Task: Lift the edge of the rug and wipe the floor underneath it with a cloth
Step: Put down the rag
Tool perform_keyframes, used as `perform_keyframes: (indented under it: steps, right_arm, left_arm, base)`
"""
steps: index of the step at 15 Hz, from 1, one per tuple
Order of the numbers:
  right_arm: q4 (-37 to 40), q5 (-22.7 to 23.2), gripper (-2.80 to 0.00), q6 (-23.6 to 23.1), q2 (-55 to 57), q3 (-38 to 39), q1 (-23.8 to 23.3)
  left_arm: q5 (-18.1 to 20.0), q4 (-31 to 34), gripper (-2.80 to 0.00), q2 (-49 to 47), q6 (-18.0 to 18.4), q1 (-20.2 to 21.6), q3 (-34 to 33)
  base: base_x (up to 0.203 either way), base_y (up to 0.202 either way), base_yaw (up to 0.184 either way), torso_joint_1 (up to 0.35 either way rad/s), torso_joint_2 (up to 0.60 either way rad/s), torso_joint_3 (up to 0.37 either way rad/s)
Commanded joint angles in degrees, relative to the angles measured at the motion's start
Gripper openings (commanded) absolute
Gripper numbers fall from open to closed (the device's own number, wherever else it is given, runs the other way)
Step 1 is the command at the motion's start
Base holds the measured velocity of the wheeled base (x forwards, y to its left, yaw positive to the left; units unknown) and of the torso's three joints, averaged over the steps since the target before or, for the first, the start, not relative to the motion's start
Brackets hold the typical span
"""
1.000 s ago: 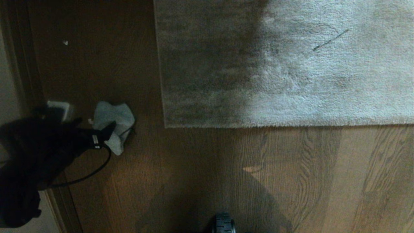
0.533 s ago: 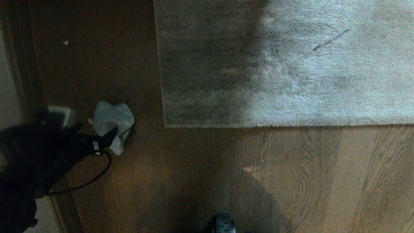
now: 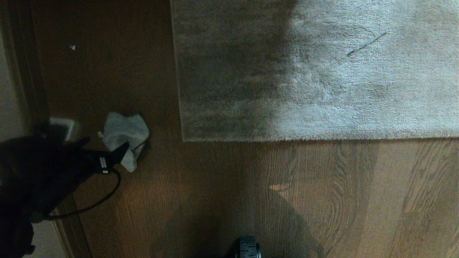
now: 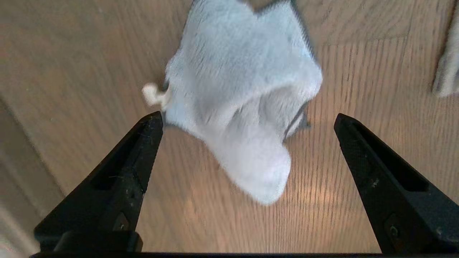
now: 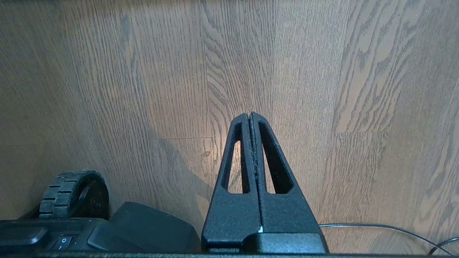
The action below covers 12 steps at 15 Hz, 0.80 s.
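The small pale grey-blue terry cloth point(image 3: 125, 134) lies crumpled on the brown wood-grain plank floor point(image 3: 222, 193), well to the left of the rug's near corner and apart from it. The straight hem and square corner of the large grey-beige short-pile rug, the rug edge point(image 3: 184, 138), lies flat on the floor. The left pincer point(image 4: 247, 122) hangs over the cloth with its jaws spread wide, one black finger point(image 4: 132, 157) on either side of the cloth's near lobe, neither pressed into it; nothing is gripped. In the head view one fingertip overlaps the cloth's near side. The right pincer point(image 5: 250, 114) is closed on nothing, fingers pressed together, above bare floor beside the robot's black base wheel point(image 5: 73, 195), well away from the cloth.
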<state>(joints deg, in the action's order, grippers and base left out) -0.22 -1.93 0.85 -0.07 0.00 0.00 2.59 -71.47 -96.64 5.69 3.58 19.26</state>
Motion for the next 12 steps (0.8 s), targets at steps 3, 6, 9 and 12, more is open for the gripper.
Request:
perform_keyframes:
  steps: [3,6,9,12]
  right_arm:
    - [-0.04,-0.01,-2.80,0.03,0.07,0.00,0.00]
    - [-0.04,-0.01,-2.80,0.03,0.07,0.00,0.00]
    - [-0.04,-0.01,-2.80,0.03,0.07,0.00,0.00]
    - [-0.04,-0.01,-2.80,0.03,0.07,0.00,0.00]
  left_arm:
    - [0.01,11.29,0.00,10.40,0.02,1.23,-0.22]
    - [-0.39,17.50,0.00,14.02,0.27,1.43,-0.27]
    - [-0.48,17.50,0.00,14.11,0.28,1.37,-0.45]
    - [-1.54,17.50,-2.80,14.21,0.28,1.39,-0.45]
  base:
    - [0.000,0.000,0.000,0.000,0.00,0.000]
    - [0.000,0.000,0.000,0.000,0.00,0.000]
    - [0.000,0.000,0.000,0.000,0.00,0.000]
    - [0.000,0.000,0.000,0.000,0.00,0.000]
